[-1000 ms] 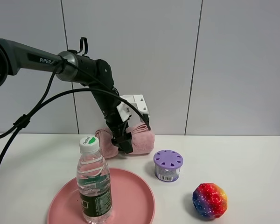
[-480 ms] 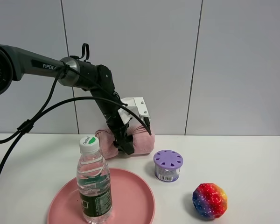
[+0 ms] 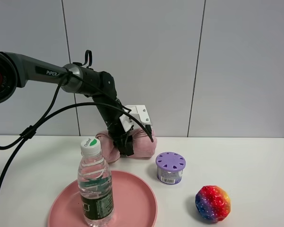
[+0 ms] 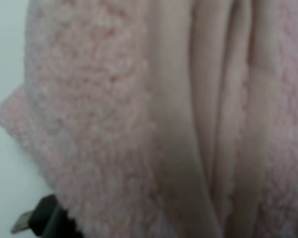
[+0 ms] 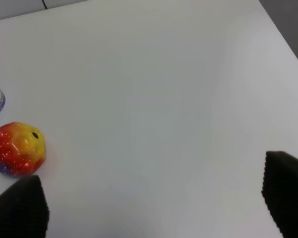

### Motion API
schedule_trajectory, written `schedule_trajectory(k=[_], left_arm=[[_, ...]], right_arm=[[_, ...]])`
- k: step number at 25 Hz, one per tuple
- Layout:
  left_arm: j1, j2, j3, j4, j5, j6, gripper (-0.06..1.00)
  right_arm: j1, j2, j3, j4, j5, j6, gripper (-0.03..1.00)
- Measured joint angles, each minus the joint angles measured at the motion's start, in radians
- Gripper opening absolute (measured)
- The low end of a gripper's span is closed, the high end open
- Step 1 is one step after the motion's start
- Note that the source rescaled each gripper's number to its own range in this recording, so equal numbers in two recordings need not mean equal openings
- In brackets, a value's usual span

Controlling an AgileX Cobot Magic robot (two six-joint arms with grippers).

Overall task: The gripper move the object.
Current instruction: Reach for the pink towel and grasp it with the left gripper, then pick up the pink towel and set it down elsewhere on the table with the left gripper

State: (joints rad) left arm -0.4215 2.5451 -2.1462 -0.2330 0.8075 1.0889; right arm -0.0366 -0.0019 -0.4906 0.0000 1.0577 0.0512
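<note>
The pink rolled towel [image 3: 143, 145] lies on the white table by the back wall, behind the bottle. My left gripper [image 3: 125, 145] reaches down onto its middle and looks closed around it. In the left wrist view the towel [image 4: 188, 119] fills almost the whole frame, with one black fingertip [image 4: 39, 223] showing at its edge. My right gripper [image 5: 151, 203] is open and empty above bare table, with its two black fingertips wide apart. It does not show in the exterior view.
A water bottle [image 3: 94, 184] stands on a pink plate [image 3: 137, 201] at the front left. A purple-lidded jar [image 3: 170, 167] and a rainbow ball [image 3: 212, 203] sit to the right. The ball also shows in the right wrist view [image 5: 17, 148].
The left arm has sunk lower and its elbow has dropped. The gripper and towel have settled slightly down onto the table near the wall.
</note>
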Motion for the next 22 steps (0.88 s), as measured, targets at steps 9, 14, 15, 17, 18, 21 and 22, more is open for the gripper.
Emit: schedule_trajectory(k=[9,14,15,17,18,21,22], left_arm=[[0.001,-0.179,-0.15,0.097,0.163,-0.34,0.02],[0.005,-0.3,-0.302,0.286,0.344,-0.718,0.02],[0.009,-0.318,-0.318,0.321,0.372,-0.783,0.02],[0.02,-0.35,-0.332,0.372,0.396,-0.917,0.02],[0.028,-0.367,-0.335,0.38,0.402,-0.969,0.02],[0.042,-0.422,-0.323,0.384,0.402,-1.074,0.02],[0.049,-0.447,-0.305,0.384,0.402,-1.089,0.02]], right_arm=[[0.0,0.0,0.0,0.0,0.0,0.0,1.0],[0.0,0.0,0.0,0.0,0.0,0.0,1.0],[0.0,0.0,0.0,0.0,0.0,0.0,1.0],[0.0,0.0,0.0,0.0,0.0,0.0,1.0],[0.0,0.0,0.0,0.0,0.0,0.0,1.0],[0.0,0.0,0.0,0.0,0.0,0.0,1.0],[0.0,0.0,0.0,0.0,0.0,0.0,1.0]])
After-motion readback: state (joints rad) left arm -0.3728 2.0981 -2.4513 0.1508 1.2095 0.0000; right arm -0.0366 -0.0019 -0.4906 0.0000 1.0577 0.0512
